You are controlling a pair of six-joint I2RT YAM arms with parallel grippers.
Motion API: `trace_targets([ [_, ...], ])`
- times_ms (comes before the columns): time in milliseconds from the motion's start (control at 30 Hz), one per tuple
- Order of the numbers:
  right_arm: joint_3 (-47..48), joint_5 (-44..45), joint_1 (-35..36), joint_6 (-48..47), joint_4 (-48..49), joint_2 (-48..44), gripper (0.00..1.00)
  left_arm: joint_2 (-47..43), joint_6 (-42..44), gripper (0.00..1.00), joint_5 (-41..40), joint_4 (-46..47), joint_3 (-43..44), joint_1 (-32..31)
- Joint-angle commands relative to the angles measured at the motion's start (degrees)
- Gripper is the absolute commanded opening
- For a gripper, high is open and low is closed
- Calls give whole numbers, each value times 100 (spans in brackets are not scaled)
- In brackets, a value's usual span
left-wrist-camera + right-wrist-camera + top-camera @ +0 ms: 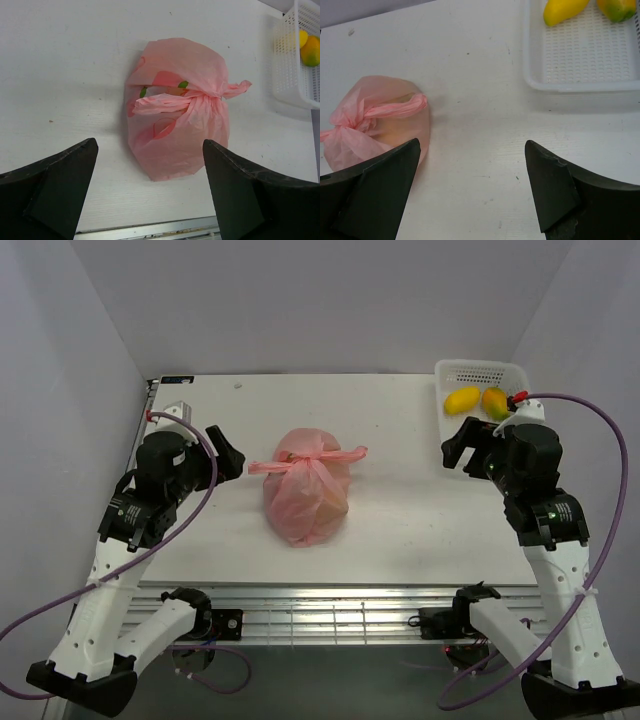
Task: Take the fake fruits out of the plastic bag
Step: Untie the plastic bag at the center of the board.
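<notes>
You see the left gripper (150,145) with its two dark fingers (55,190) spread wide at the near edge, touching nothing. Beyond them the pink plastic bag (175,125) lies knotted on the white table (65,65), with green flecks showing through. At the far right, a white basket (295,75) holds a yellow mango (302,37) and an orange-and-green mango (311,50).

No legible text, label, brand, number or sign was found in any view. Small green and darker pink marks were noted on plastic bag (175,60), mid-table. No letters or digits were made out in them. Whether marks were print or contents seen through film could not be told.
</notes>
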Motion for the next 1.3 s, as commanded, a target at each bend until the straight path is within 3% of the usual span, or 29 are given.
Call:
trace_targets([
  [0,-18,83,-7,43,179,-166,90,-49,220,98,173,-22,-86,11],
  [133,-281,-266,-7,-53,433,-386,90,117,317,98,559,40,-139,11],
  [200,-456,-549,-7,-229,618,-457,90,310,422,98,1244,223,-200,11],
  [467,-615,-1578,-7,-431,899,-115,90,1040,125,98,2581,1111,-438,-138],
  [667,-642,-1877,-7,-563,935,141,90,1672,-78,98,1493,1279,-201,-1314],
  [1100,-739,-1736,-7,-634,943,185,90,2859,-403,98,-326,1270,204,-1958],
  [1267,-756,-1613,-7,-643,926,194,90,3246,-263,97,-529,1297,301,-2054],
])
